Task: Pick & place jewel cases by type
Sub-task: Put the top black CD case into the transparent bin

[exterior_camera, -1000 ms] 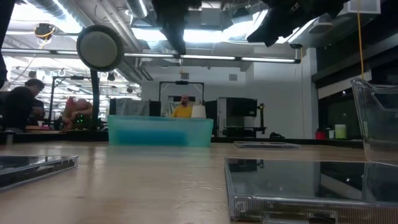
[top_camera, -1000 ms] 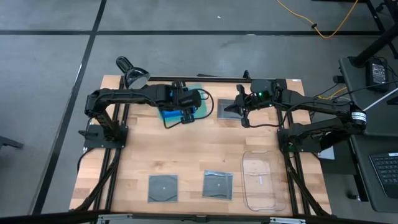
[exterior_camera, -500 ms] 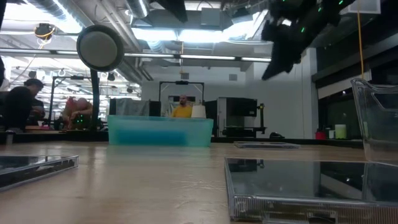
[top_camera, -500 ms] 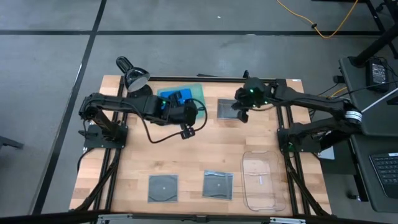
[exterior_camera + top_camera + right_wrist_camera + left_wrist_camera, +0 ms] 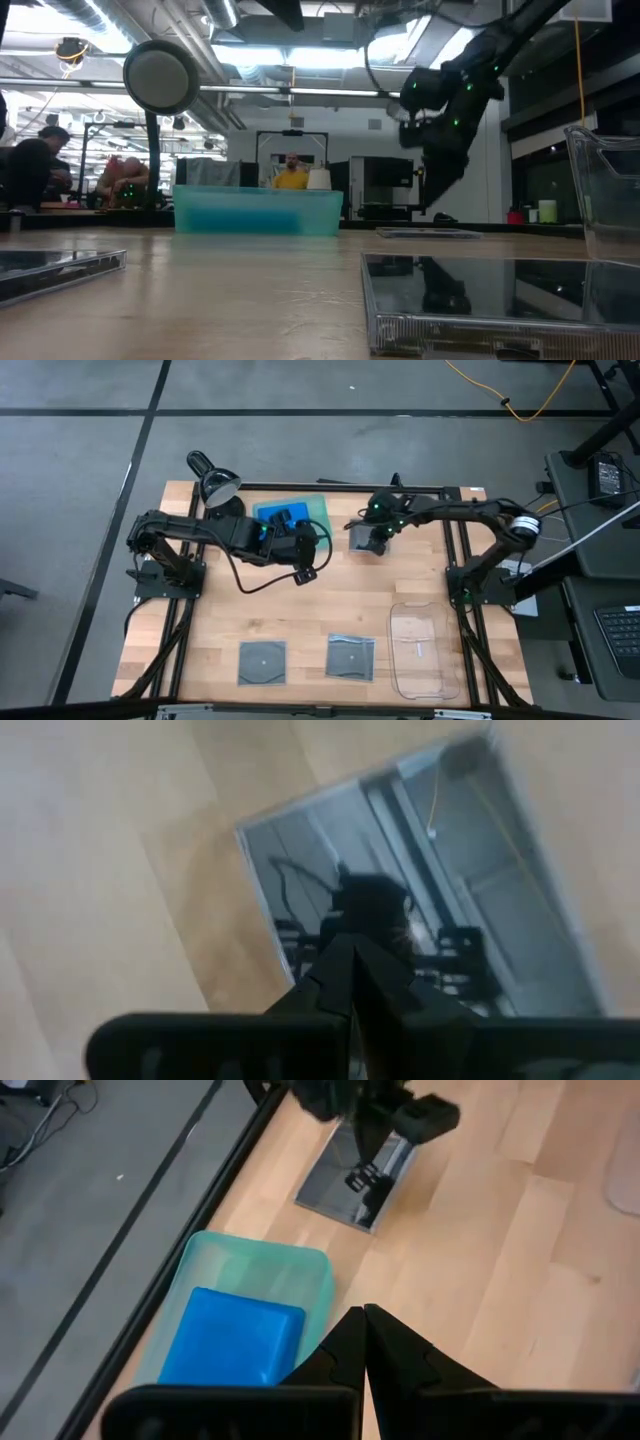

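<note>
Since a second ago the left end effector (image 5: 306, 574) has drawn back from over the green tray (image 5: 318, 510) and snapped shut on nothing; it now hangs above bare counter (image 5: 230, 610) just in front of the tray, its fingers (image 5: 362, 1342) pressed together. Meanwhile the right end effector (image 5: 376, 546) has swung in from the right and come down over the grey case (image 5: 360, 536) at the back of the counter, beside the tray. Its fingers (image 5: 352, 970) are closed tight with nothing between them, their tip right over the case's glossy lid, which mirrors the arm; whether the tip touches the lid cannot be told.

Blue cases (image 5: 282, 517) lie stacked inside the green tray; the left wrist view shows the top blue case (image 5: 232, 1338) flat in it, and how many lie under it cannot be told. Two more grey cases rest near the front edge, one at front left (image 5: 262, 661) and one (image 5: 351, 656) to its right, apart from each other. A clear tray (image 5: 426, 682) stands at front right, just beside the second of these. A round lamp (image 5: 218, 484) sits at the back left corner. In the low view people sit in the room beyond the counter.
</note>
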`<state>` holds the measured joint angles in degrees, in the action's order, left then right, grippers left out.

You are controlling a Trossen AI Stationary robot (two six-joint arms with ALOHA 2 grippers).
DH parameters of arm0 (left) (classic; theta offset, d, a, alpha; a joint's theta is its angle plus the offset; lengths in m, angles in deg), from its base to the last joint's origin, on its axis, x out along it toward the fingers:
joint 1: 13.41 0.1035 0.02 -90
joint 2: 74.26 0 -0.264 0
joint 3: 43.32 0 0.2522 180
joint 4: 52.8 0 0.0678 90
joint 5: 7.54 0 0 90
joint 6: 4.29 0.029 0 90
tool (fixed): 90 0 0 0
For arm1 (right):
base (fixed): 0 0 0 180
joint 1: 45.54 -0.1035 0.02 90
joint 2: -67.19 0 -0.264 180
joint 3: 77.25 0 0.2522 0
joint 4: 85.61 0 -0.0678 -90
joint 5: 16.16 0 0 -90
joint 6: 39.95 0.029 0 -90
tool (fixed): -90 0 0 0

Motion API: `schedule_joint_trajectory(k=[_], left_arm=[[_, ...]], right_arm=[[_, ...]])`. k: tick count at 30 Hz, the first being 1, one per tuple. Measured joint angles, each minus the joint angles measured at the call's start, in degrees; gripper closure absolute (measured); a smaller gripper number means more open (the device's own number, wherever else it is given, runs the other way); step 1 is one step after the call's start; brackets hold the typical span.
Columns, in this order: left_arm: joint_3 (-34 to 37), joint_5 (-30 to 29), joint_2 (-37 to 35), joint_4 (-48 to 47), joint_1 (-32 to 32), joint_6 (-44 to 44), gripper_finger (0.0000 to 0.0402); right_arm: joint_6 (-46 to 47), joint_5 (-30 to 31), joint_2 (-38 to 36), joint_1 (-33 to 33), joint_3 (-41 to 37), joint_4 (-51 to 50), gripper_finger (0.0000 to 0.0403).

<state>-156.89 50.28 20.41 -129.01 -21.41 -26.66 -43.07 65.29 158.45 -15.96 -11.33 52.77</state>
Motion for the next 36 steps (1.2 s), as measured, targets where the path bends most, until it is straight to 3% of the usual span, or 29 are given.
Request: schedule_joint_trajectory(k=[12,24,29,36], left_arm=[[0.0,-0.3,0.0,1.1,-0.3,0.5,0.0399],[0.0,-0.3,0.1,1.0,-0.3,2.2,0.0401],[0.0,-0.4,0.1,1.0,-0.3,4.1,0.0401],[0.0,0.2,0.1,1.0,-0.3,4.1,0.0401]], right_arm=[[3.5,-1.2,6.7,-6.4,0.2,0.1,0.0393],[12.3,-7.8,6.9,-21.8,0.0,1.2,0.0393],[15.5,-11.0,7.0,-28.8,0.0,7.1,0.0393],[16.3,-6.4,7.0,-33.1,0.0,11.3,0.0393]])
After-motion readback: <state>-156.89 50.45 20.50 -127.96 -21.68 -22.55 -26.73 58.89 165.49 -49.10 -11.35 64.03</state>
